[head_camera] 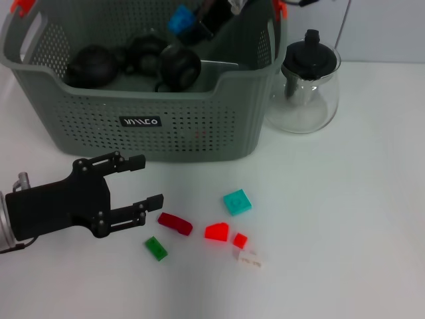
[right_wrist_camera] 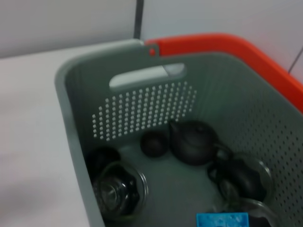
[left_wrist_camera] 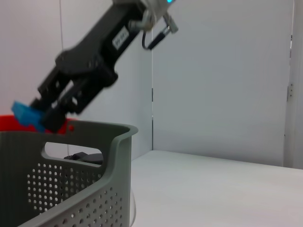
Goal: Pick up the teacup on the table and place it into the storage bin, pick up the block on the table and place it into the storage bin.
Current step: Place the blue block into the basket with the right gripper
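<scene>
While the right claw (head_camera: 189, 23) hangs over the bin (head_camera: 199, 126) pinching a blue block (head_camera: 179, 18), the risk lies in the release: the block sits above dark teapots (head_camera: 166, 63) and glassware (right_wrist_camera: 116, 189) already inside, so a drop could knock against them or bounce. In the left wrist view the block (left_wrist_camera: 26, 116) shows just above the rim, near the bin's far wall, so letting go off-centre might send it over the edge. The left claw (head_camera: 143, 183) waits well above the surface (head_camera: 332, 232), fingers spread wide and empty, just beside a dark red block (head_camera: 175, 224); reaching hastily could scatter that one and the green block (head_camera: 157, 248) nearby. No teacup stands on the surface.
</scene>
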Robot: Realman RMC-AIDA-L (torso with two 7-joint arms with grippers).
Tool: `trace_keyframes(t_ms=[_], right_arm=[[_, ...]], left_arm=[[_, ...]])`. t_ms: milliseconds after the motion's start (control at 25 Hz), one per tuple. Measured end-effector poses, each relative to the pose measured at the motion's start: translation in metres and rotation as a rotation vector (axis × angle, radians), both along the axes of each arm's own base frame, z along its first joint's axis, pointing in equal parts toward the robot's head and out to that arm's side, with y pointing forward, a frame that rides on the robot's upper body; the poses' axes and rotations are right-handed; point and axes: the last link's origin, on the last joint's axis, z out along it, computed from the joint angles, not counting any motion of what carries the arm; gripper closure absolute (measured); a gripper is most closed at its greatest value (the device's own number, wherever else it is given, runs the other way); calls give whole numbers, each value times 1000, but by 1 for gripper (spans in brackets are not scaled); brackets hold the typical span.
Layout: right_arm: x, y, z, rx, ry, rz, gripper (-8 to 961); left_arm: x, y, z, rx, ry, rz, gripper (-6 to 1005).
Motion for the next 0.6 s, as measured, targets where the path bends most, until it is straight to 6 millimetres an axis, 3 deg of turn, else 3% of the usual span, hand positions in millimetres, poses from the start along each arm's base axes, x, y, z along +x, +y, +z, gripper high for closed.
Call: trace_keyframes(t_ms=[320,520,600], right_arm=[[7,-2,-1,5,-5,-4,503],[2,-6,6,22,20,27,273],[-1,-11,13,15,54,42,244]], left_arm=[[-2,-1,1,0,0,6,306],[-1,-2,1,-1,-4,2,306],[-1,-2,2,0,-4,1,306]])
